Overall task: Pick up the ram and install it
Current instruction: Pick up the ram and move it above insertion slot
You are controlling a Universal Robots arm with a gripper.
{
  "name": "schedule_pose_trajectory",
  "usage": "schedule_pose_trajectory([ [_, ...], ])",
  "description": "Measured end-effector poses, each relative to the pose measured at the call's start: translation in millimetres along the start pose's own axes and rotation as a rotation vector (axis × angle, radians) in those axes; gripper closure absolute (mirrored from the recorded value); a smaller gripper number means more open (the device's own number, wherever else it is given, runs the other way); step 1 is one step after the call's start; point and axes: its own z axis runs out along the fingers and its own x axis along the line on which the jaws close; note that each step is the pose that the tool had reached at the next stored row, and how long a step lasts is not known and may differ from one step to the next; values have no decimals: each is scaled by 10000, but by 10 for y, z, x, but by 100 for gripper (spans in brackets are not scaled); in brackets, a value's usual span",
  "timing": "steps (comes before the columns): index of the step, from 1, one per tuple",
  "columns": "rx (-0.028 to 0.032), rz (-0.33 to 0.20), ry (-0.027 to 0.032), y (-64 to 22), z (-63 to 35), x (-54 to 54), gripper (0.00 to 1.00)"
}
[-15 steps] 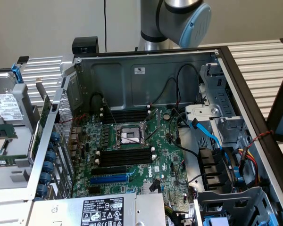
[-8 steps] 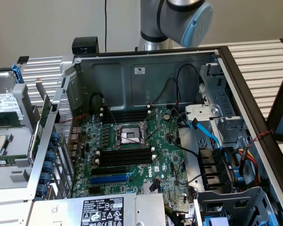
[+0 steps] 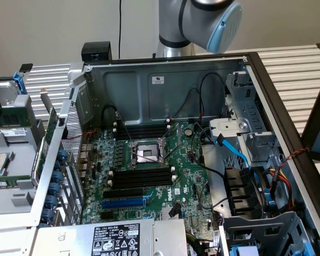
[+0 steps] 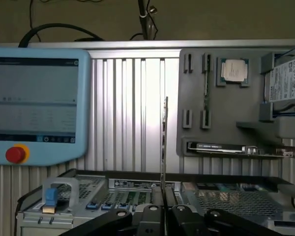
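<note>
The black gripper [image 4: 163, 210] is clamped tight on the long, thin dark-green ram stick [image 4: 163, 147], carrying it upright and edge-on between its fingers. Pickup looks done. The long black memory slots [image 3: 142, 176] on the green motherboard [image 3: 188, 184] look empty, so it is not yet installed.

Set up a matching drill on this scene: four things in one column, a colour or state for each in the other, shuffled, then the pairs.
Things
1. ram
2. pendant button
3. expansion slot
4. processor chip

Colour or state
A. blue
B. clamped edge-on in the gripper
C. sitting in a grey holder
D. red

Pairs: 1-B, 2-D, 3-A, 4-C
</note>
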Motion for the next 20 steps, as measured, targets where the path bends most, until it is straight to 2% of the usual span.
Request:
schedule_pose_trajectory([
  [8, -49, -13, -4, -279, -334, 54, 87],
  [12, -57, -39, -6, -437, -377, 53, 87],
  [20, -66, -60, -7, -796, -405, 48, 87],
])
